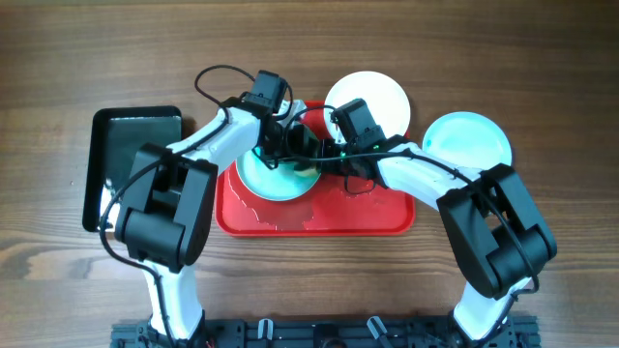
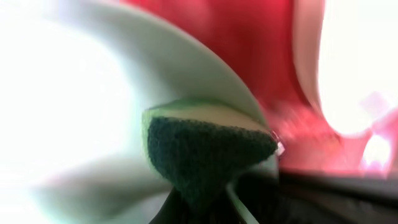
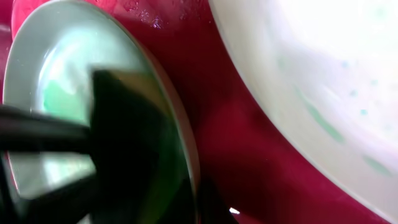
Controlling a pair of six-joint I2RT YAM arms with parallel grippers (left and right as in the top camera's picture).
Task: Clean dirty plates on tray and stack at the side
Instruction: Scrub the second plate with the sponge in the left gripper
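Note:
A white plate (image 1: 261,180) with a teal-green smear is tilted over the left half of the red tray (image 1: 319,218). My left gripper (image 1: 275,145) is shut on a green sponge (image 2: 205,155) and presses it against this plate's face (image 2: 68,106). My right gripper (image 1: 325,162) is shut on the plate's right rim (image 3: 181,130). Its fingertips are mostly hidden at the bottom of the right wrist view. A second white plate (image 1: 369,97) lies over the tray's far right corner, and the right wrist view shows it speckled with teal (image 3: 323,81). The pale aqua plate (image 1: 466,141) lies on the table right of the tray.
A black glossy tray (image 1: 135,155) stands left of the red tray, partly under my left arm. Wet smears shine on the red tray's floor (image 1: 290,215). Both arms cross over the tray's middle. Wooden table surrounds everything.

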